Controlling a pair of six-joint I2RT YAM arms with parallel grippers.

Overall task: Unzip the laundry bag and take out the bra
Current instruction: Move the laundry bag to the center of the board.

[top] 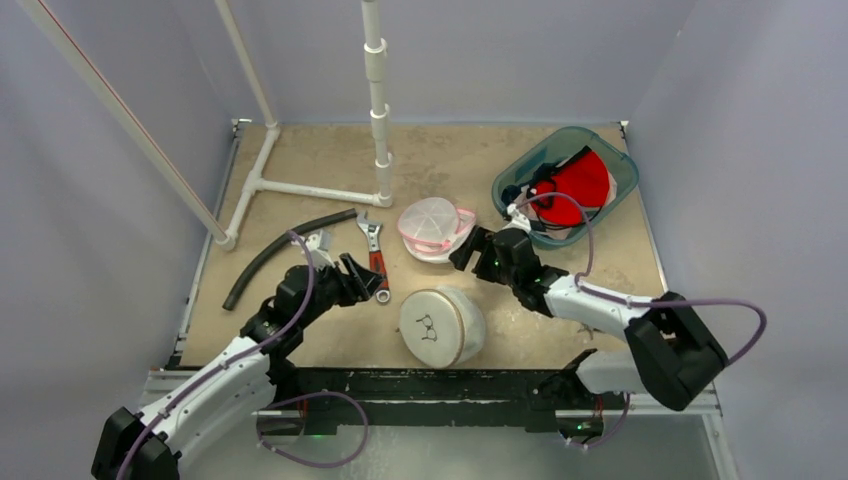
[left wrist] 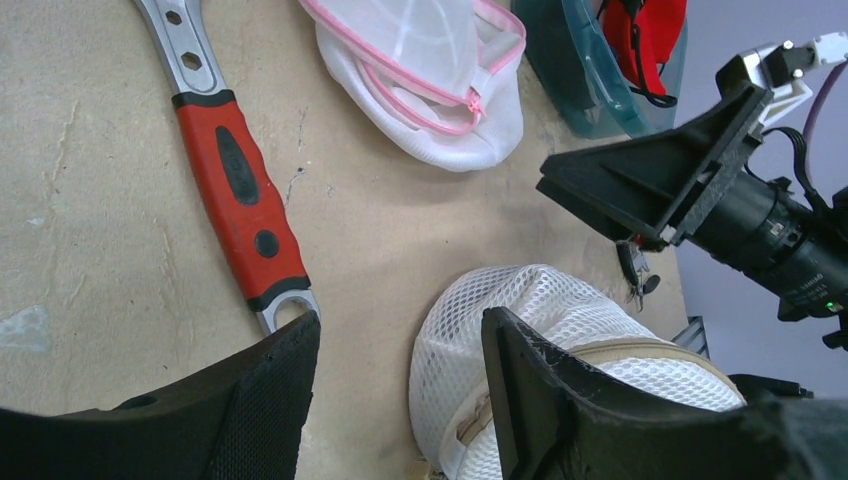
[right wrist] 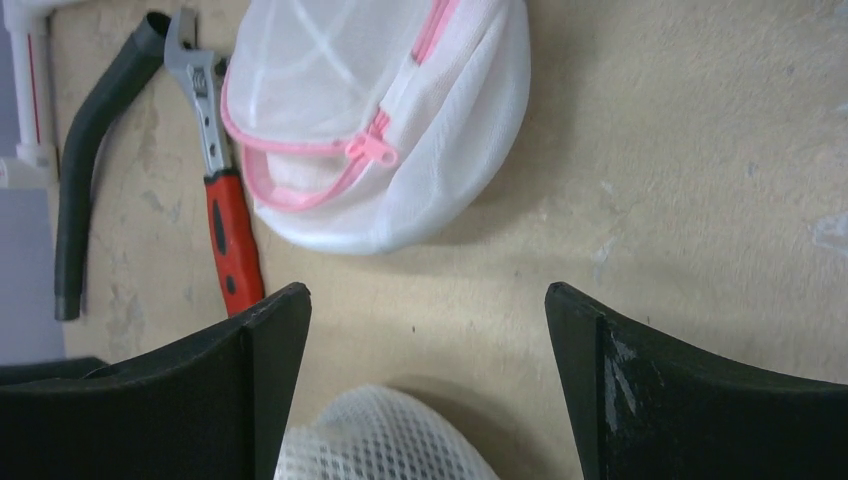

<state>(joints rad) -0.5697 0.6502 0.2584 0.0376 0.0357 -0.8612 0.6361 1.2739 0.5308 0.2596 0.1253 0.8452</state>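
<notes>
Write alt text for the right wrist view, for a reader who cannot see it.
A pink-trimmed white mesh laundry bag lies on the table beyond the open right end effector. A red-handled adjustable wrench and black hose lie to its left.

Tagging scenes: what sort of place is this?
Probably a lab test cell, not a home: plain grey walls boxing in a worn tan tabletop, a white PVC pipe frame, and staged props like a wrench and pink-trimmed laundry bag.

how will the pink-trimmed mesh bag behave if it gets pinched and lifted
Probably floppy: the pink-trimmed mesh bag is thin, see-through fabric, creased around its zip. Likely light, so a push should slide it across the table rather than tip it. A pinch may bunch it.
</notes>
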